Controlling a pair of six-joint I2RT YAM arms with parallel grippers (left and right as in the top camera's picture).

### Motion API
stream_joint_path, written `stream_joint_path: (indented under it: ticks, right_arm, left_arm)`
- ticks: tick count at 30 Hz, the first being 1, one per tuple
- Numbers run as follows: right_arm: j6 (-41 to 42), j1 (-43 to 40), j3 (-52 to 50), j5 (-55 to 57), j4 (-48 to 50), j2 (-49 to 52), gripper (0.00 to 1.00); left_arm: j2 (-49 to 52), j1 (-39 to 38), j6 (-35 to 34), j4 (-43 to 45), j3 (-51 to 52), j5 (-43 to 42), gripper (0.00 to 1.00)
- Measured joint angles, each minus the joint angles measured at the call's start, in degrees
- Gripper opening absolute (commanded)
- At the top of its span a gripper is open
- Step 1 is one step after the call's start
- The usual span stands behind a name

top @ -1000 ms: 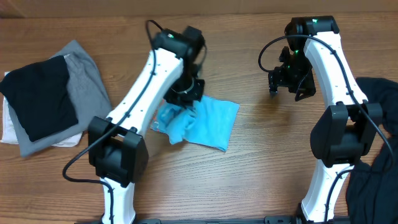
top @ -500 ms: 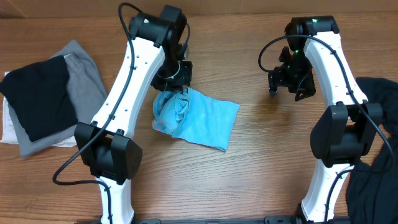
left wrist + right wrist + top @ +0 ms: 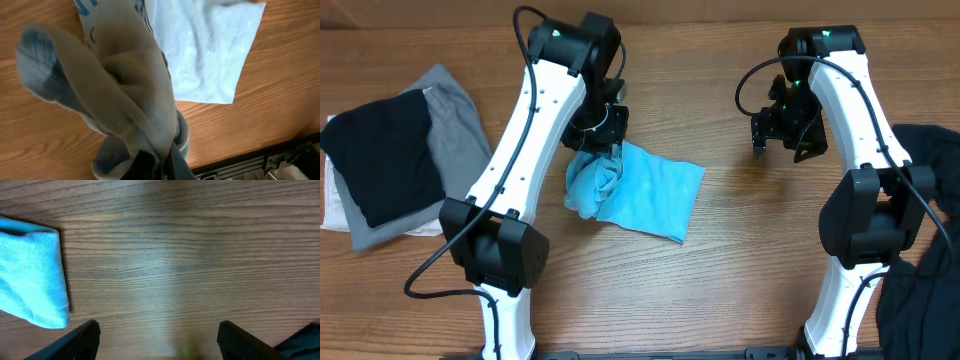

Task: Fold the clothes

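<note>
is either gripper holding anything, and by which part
Left gripper pinches the blue T-shirt by a bunched-up fold at its left edge; right gripper is open and empty.

Two white arms (image 3: 535,120) with black joints (image 3: 500,250) and cables (image 3: 737,97).

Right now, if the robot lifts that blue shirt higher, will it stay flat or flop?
Probably flop: the sky-blue fabric T-shirt droops in folds from the shut left hand. Likely light, since one pinch holds up its bunched end.

A brown wooden bench (image 3: 740,250) fills every view, its grain running side to side. A dark rail (image 3: 260,162) lies along the bench's near edge. Even light leaves a faint sheen on the wood.
</note>
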State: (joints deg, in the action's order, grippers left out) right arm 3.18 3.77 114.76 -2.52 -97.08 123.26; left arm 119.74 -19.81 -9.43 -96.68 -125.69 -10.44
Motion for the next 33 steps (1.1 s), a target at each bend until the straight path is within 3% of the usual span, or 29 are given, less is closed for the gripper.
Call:
stream_joint_path:
  ticks: [14,23,31,32,33]
  right_arm:
    - [0.00,0.00,0.00,-0.02,0.00,0.00,0.79]
    - [0.00,0.00,0.00,-0.04,-0.02,0.00,0.79]
    - [0.00,0.00,0.00,-0.02,-0.07,0.00,0.79]
    - [0.00,0.00,0.00,-0.02,-0.02,0.00,0.79]
    - [-0.02,0.00,0.00,-0.02,-0.02,0.00,0.80]
  left_arm:
    - [0.00,-0.46,0.22,0.72,-3.63,-1.33,0.08]
    - [0.02,-6.88,-0.79,7.30,3.82,-1.77,0.09]
    - [0.07,-12.39,-2.25,20.13,11.76,-1.99,0.16]
    - [0.09,-13.07,-2.38,20.83,12.57,-1.99,0.20]
    - [0.09,-13.81,-2.47,21.31,13.38,-2.01,0.32]
